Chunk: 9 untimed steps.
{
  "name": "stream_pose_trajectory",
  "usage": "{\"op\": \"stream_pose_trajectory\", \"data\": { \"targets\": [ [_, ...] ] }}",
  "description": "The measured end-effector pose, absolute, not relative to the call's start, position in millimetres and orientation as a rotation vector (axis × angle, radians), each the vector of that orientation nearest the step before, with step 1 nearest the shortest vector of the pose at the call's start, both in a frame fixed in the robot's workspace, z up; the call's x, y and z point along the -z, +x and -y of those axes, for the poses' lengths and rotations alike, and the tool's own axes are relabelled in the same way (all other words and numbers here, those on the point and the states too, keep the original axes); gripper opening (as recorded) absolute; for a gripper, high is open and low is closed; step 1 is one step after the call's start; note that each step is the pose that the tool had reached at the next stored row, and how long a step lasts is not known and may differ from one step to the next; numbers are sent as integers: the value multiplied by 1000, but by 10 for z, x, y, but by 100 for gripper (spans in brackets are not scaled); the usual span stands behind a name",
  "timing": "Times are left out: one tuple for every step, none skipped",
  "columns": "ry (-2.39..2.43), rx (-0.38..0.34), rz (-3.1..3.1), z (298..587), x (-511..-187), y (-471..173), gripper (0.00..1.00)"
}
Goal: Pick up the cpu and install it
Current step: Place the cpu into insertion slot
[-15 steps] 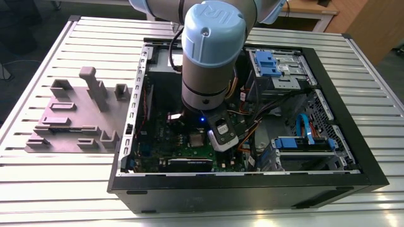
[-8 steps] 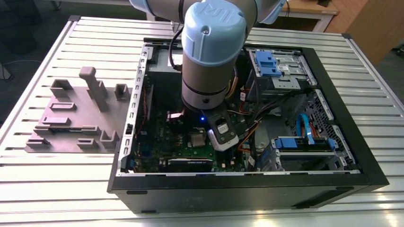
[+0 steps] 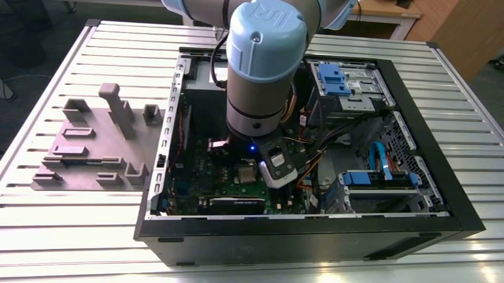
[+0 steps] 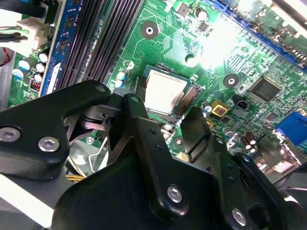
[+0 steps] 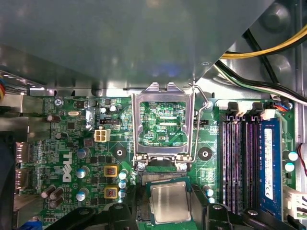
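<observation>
The cpu, a small silver square, lies askew on the dark socket on the green motherboard. In the second wrist view the cpu shows just past my black fingers. My gripper stands open and low over the board, one finger on each side of the chip with a strip of socket showing between. The socket's silver hinged frame stands swung open beside the chip. In the exterior view the arm reaches down into the computer case.
Black memory slots and a blue one run beside the socket. Yellow, black and white cables hang nearby, and a grey metal box looms over the board. A grey fixture plate lies on the slatted table at the exterior view's left.
</observation>
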<state>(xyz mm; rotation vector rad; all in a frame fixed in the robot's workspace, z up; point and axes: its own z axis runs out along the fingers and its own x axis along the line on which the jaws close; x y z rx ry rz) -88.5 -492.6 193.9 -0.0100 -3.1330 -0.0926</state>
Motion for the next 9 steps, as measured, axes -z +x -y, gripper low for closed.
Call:
{"op": "stream_pose_trajectory", "data": {
  "targets": [
    [-10,93,3133,4926,-1939,-886,56],
    [-10,93,3133,4926,-1939,-887,56],
    [-10,93,3133,4926,-1939,-887,56],
    [-10,93,3133,4926,-1939,-888,56],
    [-10,93,3133,4926,-1939,-888,56],
    [-9,93,3133,4926,-1939,-886,56],
    [-9,93,3133,4926,-1939,-878,56],
    [-9,93,3133,4925,-1939,-861,56],
    [-8,94,3132,4926,-1939,-838,56]
  ]
}}
